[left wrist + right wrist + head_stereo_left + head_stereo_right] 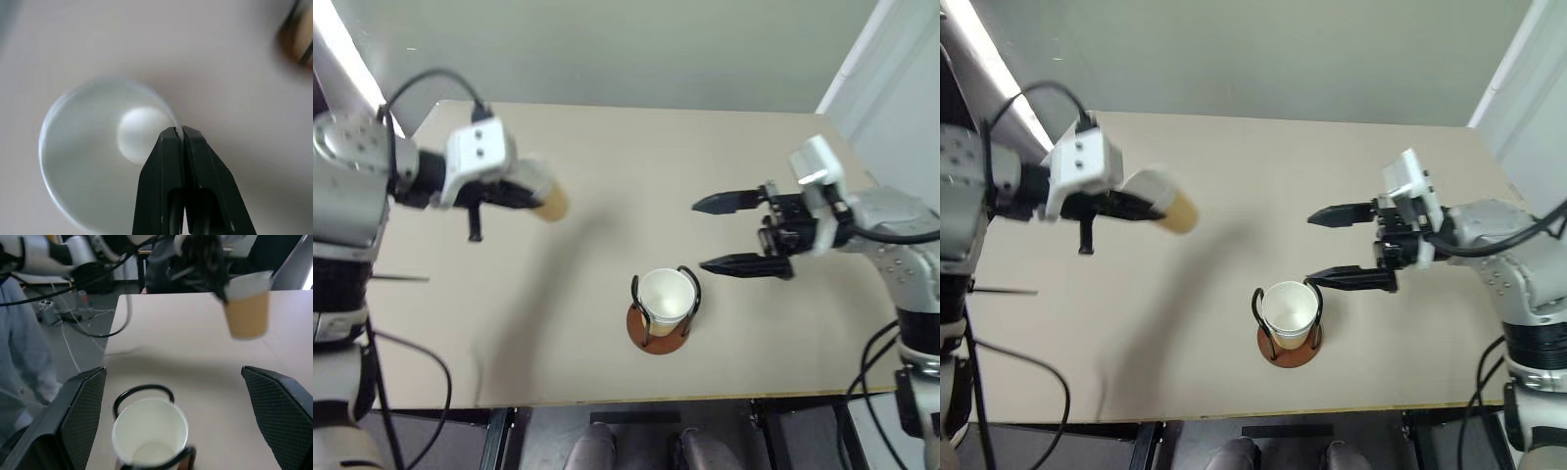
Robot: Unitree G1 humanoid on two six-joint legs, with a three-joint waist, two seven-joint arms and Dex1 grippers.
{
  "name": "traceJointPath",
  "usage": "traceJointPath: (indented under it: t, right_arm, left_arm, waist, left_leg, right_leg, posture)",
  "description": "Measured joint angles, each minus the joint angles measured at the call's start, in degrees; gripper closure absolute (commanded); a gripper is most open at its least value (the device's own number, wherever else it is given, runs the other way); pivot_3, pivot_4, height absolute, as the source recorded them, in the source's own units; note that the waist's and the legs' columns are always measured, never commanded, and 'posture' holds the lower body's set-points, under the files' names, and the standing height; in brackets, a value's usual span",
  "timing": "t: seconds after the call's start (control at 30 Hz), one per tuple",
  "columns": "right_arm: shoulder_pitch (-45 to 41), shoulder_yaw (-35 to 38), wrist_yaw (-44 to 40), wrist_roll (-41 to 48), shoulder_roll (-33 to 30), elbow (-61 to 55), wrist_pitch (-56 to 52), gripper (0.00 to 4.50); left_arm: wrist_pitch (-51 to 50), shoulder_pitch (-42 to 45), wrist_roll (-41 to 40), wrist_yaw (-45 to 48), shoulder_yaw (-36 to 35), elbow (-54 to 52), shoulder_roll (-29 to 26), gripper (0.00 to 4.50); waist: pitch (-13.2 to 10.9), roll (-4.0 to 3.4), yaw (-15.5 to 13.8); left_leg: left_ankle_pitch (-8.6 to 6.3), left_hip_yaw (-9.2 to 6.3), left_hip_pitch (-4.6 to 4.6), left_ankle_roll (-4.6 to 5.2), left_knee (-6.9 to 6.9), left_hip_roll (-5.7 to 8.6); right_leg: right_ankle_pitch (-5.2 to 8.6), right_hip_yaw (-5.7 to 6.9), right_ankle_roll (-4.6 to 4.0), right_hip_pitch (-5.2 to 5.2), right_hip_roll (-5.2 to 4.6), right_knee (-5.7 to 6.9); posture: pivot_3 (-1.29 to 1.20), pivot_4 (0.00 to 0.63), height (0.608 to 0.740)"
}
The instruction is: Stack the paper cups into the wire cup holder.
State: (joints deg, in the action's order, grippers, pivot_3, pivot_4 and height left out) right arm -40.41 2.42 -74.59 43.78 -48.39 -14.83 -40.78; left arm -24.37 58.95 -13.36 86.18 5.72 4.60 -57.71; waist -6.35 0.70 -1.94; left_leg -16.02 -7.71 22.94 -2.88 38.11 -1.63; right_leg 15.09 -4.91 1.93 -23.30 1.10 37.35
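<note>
- Wire cup holder (658,328): a reddish-brown disc base with two upright black wire loops, standing on the table near its front edge, roughly midway across.
- Seated paper cup (665,297): upright between the loops, mouth up, white interior visible from above; whether more than one cup sits nested here cannot be told.
- Held paper cup (1167,204): lifted off the table surface at the left side, well apart from the holder; it lies tilted, its tan-yellow outside and base turned toward the middle of the table.
- Left gripper (177,133): fingers pinched together on the rim of the held cup, one finger inside the mouth and one outside, as the left wrist view shows against the cup's white interior.
- Right gripper (729,234): fingers spread wide with nothing between them, pointing toward the robot's left; it hangs above the table just to the right of the holder and touches neither the holder nor the seated cup.
- Table (607,147): light beige top, bearing the holder.
- Surroundings: cables trail along the left arm, and in the right wrist view a floor with cables lies beyond the table's edge.
</note>
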Motion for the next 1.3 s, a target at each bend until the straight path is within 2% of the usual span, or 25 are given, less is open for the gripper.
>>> traceJointPath:
  t: [0.13, 0.27, 0.47, 0.8, 1.1, 1.3]
  right_arm:
    - [1.97, 3.16, -2.05, -0.06, -5.36, 1.25, 0.16, 0.00]
    - [3.11, 6.20, -2.51, -0.67, -8.89, 2.38, 1.79, 0.00]
    - [5.79, 9.32, -1.86, -0.23, -11.61, 0.56, 1.95, 0.00]
    - [11.47, 13.25, 0.39, 1.67, -14.12, -4.24, 0.35, 0.00]
    - [13.02, 14.14, 2.17, 2.15, -14.28, -5.61, 0.30, 0.00]
    - [13.00, 14.15, 2.70, 2.16, -14.33, -5.63, 0.30, 0.00]
  left_arm:
    - [-1.85, 4.76, -8.58, 3.78, 2.43, -0.67, 4.91, 4.44]
    - [-0.80, 8.45, -17.77, 3.95, 10.71, -3.85, 5.48, 4.44]
    - [4.86, 13.46, -23.60, 4.01, 20.22, -4.62, 7.20, 4.44]
    - [15.28, 15.07, -25.58, 4.08, 34.64, -5.38, 0.87, 4.44]
    - [18.85, 16.64, -25.72, 4.11, 39.36, -4.71, 0.78, 4.44]
    - [21.27, 16.98, -22.12, 4.16, 40.13, -2.82, 2.90, 4.44]
  waist:
    - [0.00, 0.00, 0.29]
    - [-0.01, -0.01, 0.60]
    - [-0.02, -0.02, 0.48]
    - [-0.03, -0.03, 0.52]
    - [-0.03, -0.04, 0.28]
    - [-0.03, -0.04, 0.18]
  left_leg:
    - [0.00, 0.06, -0.04, 0.01, 0.00, -0.04]
    - [0.00, 0.10, -0.03, 0.01, 0.01, -0.04]
    - [-0.01, 0.10, -0.05, 0.05, 0.03, -0.04]
    - [-0.03, 0.09, -0.04, 0.08, 0.04, -0.03]
    - [-0.05, 0.09, -0.04, 0.12, 0.06, -0.03]
    - [-0.06, 0.09, -0.04, 0.13, 0.08, -0.03]
  right_leg:
    - [0.00, 0.00, 0.02, -0.01, 0.01, 0.08]
    - [0.00, -0.06, 0.12, 0.01, 0.01, 0.03]
    - [-0.03, -0.08, 0.23, 0.10, 0.01, -0.09]
    - [-0.05, -0.08, 0.29, 0.17, 0.01, -0.18]
    - [-0.06, -0.08, 0.31, 0.21, 0.01, -0.21]
    - [-0.07, -0.07, 0.33, 0.25, 0.01, -0.23]
  posture:
    - [0.00, 0.150, 0.740]
    - [0.00, 0.150, 0.740]
    - [0.00, 0.150, 0.740]
    - [0.00, 0.150, 0.740]
    - [0.00, 0.150, 0.740]
    - [0.00, 0.150, 0.740]
